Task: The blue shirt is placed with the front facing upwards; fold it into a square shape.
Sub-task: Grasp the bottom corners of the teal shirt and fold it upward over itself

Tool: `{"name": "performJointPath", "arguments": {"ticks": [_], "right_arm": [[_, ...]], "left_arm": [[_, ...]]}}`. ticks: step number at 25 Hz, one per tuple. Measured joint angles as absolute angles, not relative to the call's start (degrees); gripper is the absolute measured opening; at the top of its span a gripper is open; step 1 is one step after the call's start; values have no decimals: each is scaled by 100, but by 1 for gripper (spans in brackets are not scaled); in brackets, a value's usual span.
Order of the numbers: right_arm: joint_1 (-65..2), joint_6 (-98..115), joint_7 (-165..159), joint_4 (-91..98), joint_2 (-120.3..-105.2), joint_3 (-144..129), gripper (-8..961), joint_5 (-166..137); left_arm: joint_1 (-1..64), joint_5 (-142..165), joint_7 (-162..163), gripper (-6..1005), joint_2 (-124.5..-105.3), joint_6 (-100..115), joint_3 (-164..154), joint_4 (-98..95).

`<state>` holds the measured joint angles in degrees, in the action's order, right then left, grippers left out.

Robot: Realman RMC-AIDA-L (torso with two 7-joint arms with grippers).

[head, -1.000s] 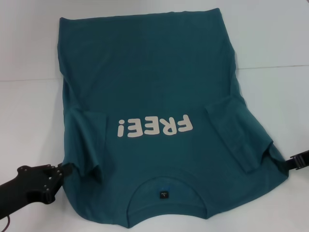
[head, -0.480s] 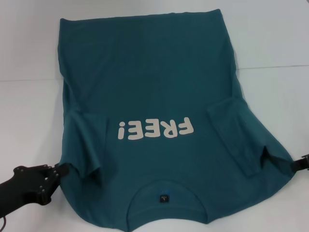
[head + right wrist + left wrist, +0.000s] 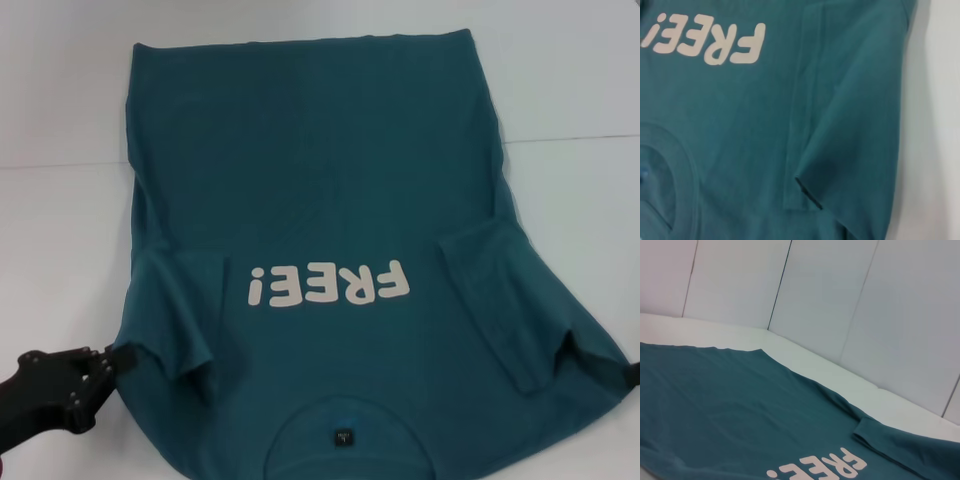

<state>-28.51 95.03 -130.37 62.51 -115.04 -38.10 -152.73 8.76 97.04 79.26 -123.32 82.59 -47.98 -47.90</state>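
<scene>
Across most of the white table (image 3: 60, 220) lies the blue shirt (image 3: 320, 170), front side up, with the hem at the far edge and the collar close to the robot. Both short sleeves are already turned inward onto the body of the shirt, one on each side of the cream "FREE!" lettering (image 3: 328, 284). The cloth is mostly flat, with some wrinkles near the shoulders. The small dark neck label (image 3: 343, 437) shows inside the collar at the near edge.

The left gripper (image 3: 118, 355) is at the near left shoulder of the shirt, and its tips appear closed on the edge of the fabric there. The right gripper (image 3: 633, 374) is only a dark bit at the picture's right border, touching the near right shoulder; it is closed.

I judge that the sleeve step is finished and the lengthwise fold is beginning. The next move calls for both arms to lift the shoulders together, at equal height, and carry the collar end toward the hem, so that the edges meet evenly and the sleeves remain tucked.
</scene>
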Motion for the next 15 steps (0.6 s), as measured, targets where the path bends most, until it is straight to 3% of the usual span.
{"name": "performJointPath", "arguments": {"ticks": [15], "right_arm": [[-2439,10135,-12386,6155,-11572,-2884,2,-15106]], "left_arm": [[766,9703,8059,0,-12337,8785,-4502,-4799]]}}
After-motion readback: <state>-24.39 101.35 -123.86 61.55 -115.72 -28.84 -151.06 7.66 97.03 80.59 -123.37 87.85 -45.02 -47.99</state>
